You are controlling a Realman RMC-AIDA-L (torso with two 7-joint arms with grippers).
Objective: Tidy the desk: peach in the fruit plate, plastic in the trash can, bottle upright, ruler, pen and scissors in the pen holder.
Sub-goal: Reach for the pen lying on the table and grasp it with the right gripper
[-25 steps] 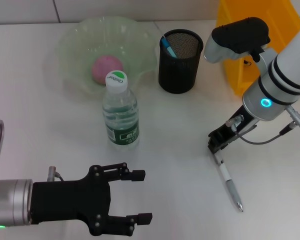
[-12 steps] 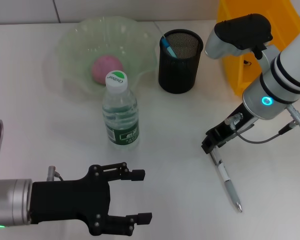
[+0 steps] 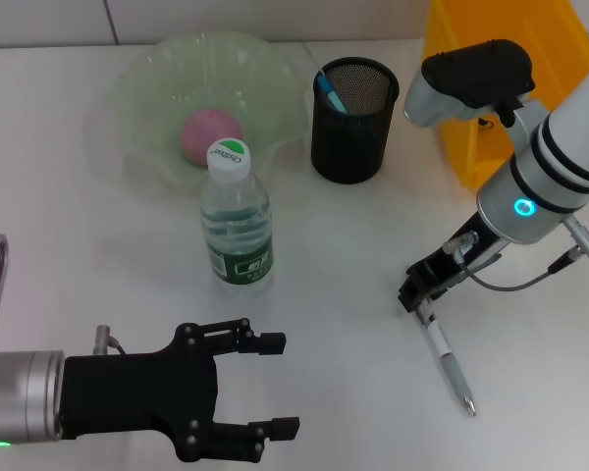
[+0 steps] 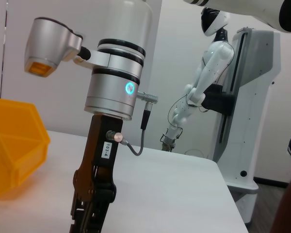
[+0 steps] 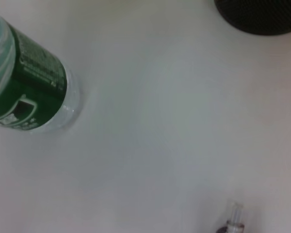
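Head view gives you the clearest layout, so take the black metal mesh pen holder [image 3: 353, 120] as your reference. Your right gripper [image 3: 420, 292] is down at the white desk [image 3: 353, 255], well in front of the holder and to its right, its tip at the upper end of the slim silver-grey pen [image 3: 447, 358]; whether its fingers are parted or clamped on the pen, you cannot tell. The pen lies flat, its point aimed away from the holder. A light blue pen sticks up inside the holder at its left rim. Left of the holder sits the pale green ruffled fruit plate [image 3: 137, 88] with the pink round peach [image 3: 210, 135] in it. The clear water bottle with a green label [image 3: 237, 228] stands upright in front of the plate, left of the holder. Right of the holder you see the bright yellow trash can [image 3: 461, 128]. Your left gripper [image 3: 271, 385] hovers far in front of the holder, fingers spread apart, holding nothing.
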